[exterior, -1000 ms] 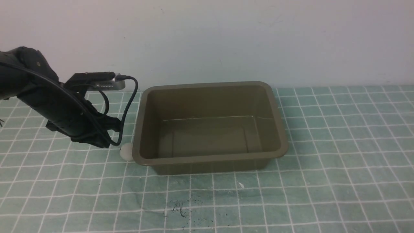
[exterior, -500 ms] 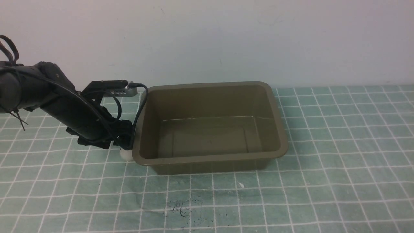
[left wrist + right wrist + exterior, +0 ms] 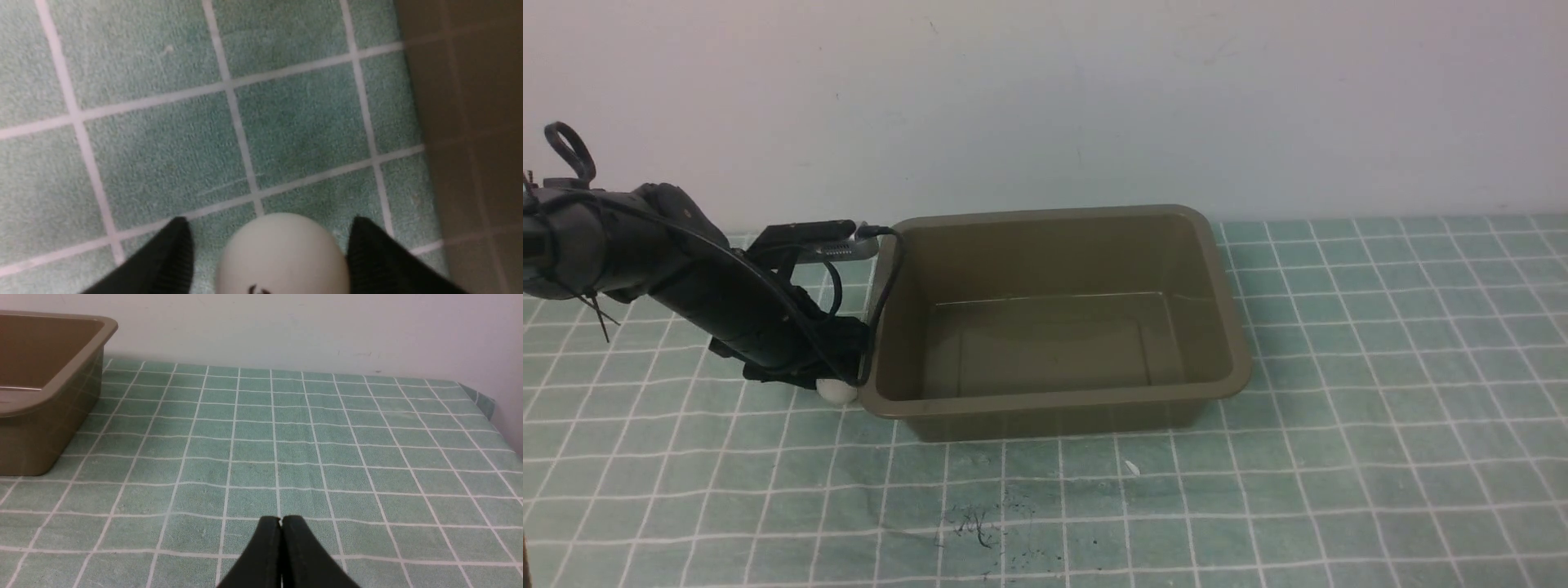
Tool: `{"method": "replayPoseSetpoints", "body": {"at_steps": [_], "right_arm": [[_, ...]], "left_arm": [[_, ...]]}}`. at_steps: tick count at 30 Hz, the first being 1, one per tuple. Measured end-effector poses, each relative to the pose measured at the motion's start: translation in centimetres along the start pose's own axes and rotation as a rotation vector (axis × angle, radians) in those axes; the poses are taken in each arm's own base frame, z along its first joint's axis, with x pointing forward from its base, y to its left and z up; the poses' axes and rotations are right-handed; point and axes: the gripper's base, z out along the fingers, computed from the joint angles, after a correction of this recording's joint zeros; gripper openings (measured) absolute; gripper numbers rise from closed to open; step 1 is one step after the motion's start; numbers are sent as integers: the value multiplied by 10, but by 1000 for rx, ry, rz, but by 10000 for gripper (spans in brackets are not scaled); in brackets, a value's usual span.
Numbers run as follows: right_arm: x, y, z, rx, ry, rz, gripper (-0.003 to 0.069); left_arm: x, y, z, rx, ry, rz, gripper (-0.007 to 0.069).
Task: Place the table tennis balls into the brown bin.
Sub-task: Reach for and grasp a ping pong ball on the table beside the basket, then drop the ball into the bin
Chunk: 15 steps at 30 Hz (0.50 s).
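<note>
While the left jaws stand apart, the small white matte table tennis ball (image 3: pixel 282 253) sits between their two black fingers (image 3: pixel 173 261), resting on the green cloth with a white grid (image 3: pixel 163 155) that covers the desk. One finger shows a clear strip of cloth between itself and the ball. The other finger lies so near the ball's edge that I cannot tell whether they touch. A small dark mark shows on the ball at the cut edge of the left wrist view. Just beyond that nearer finger, on the outer side of the jaws, rises the glossy side wall of the large rectangular olive-brown plastic bin (image 3: pixel 470 122), which reflects the grid lines. From the front, the black left arm (image 3: pixel 743 318) slants down beside the bin (image 3: pixel 1054 400), and the ball (image 3: pixel 836 392) peeks out under its tip, on the cloth (image 3: pixel 1339 408) outside the bin and just beside its rounded near corner. The bin's inside shows only smooth walls and floor. The right jaws are pressed together, fingers (image 3: pixel 265 555) meeting in a thin seam, well above bare cloth (image 3: pixel 327 437). The bin's corner (image 3: pixel 49 396) stands well apart from them, off to one side ahead.
</note>
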Motion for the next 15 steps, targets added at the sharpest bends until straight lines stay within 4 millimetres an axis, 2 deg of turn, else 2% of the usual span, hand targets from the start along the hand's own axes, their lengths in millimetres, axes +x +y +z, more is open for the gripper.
{"method": "replayPoseSetpoints", "body": {"at_steps": [1, 3, 5, 8, 9, 10, 11, 12, 15], "right_arm": [[0, 0, 0, 0, 0, 0, -15], [0, 0, 0, 0, 0, 0, -15], [0, 0, 0, 0, 0, 0, -15], [0, 0, 0, 0, 0, 0, -15], [0, 0, 0, 0, 0, 0, -15], [0, 0, 0, 0, 0, 0, -15], [0, 0, 0, 0, 0, 0, -15], [0, 0, 0, 0, 0, 0, -15], [0, 0, 0, 0, 0, 0, -15]], "left_arm": [[0, 0, 0, -2, 5, 2, 343], [1, 0, -1, -4, 23, 0, 346], [1, -2, -10, -7, 51, 6, 346], [-8, -10, -39, -23, 29, 31, 346], [-14, -18, -56, -25, -4, 59, 346], [-15, -19, -59, -25, -11, 63, 346], [-23, -33, -81, -22, -67, 115, 346], [-27, -47, -95, -9, -103, 163, 346], [-33, -81, -110, 34, -176, 264, 346]]}}
